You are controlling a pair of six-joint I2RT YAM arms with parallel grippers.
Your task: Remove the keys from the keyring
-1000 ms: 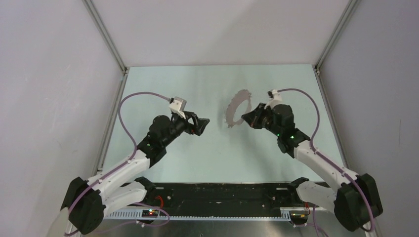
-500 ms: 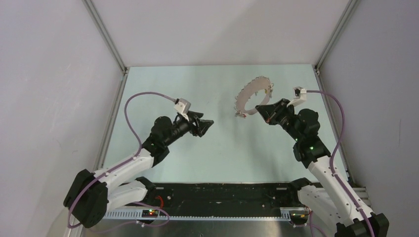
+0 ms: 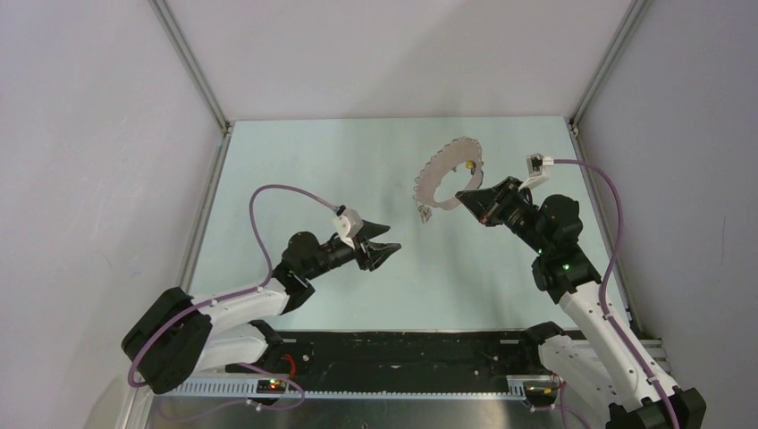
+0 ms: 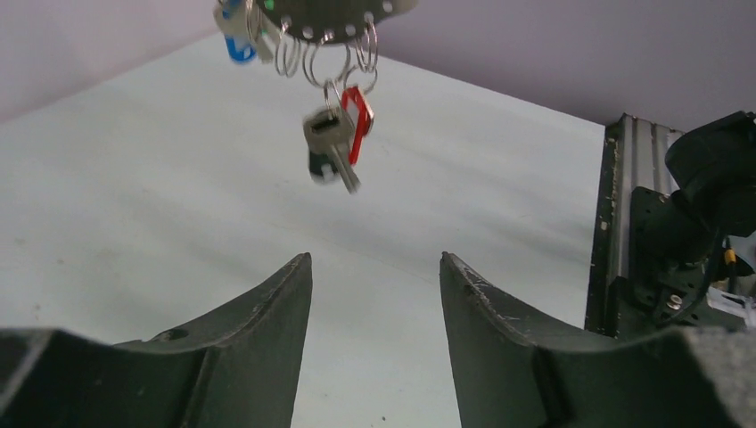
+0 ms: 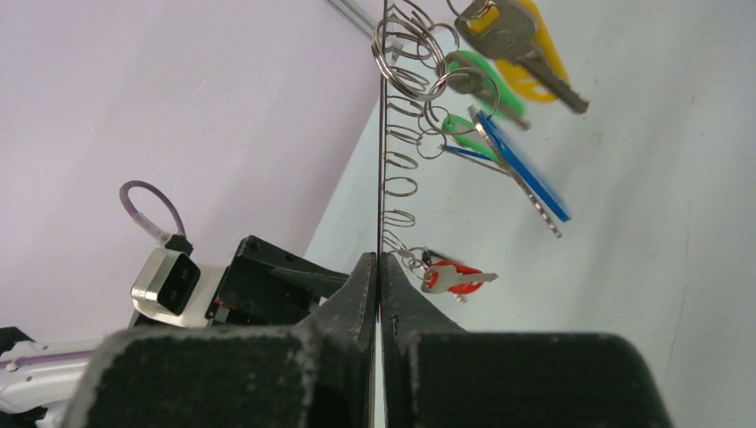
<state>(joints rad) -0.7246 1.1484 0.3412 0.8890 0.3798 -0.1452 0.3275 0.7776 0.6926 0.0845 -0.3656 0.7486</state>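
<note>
Several keys [image 4: 334,134] are dangling from the keyring [image 4: 339,7], which the right end effector [image 5: 378,259] is clamping by its edge above the surface [image 3: 313,161]; the left end effector [image 4: 374,259] is gaping apart below them.

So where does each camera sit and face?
Top external: above and behind the robot, looking down at the table; left arm and right arm show.
Left wrist: past its open left pincer, down over the table, with the hanging keys at the top.
Right wrist: along the right pincer, shut on the edge-on keyring.
Both wrist views share the red key.
</note>
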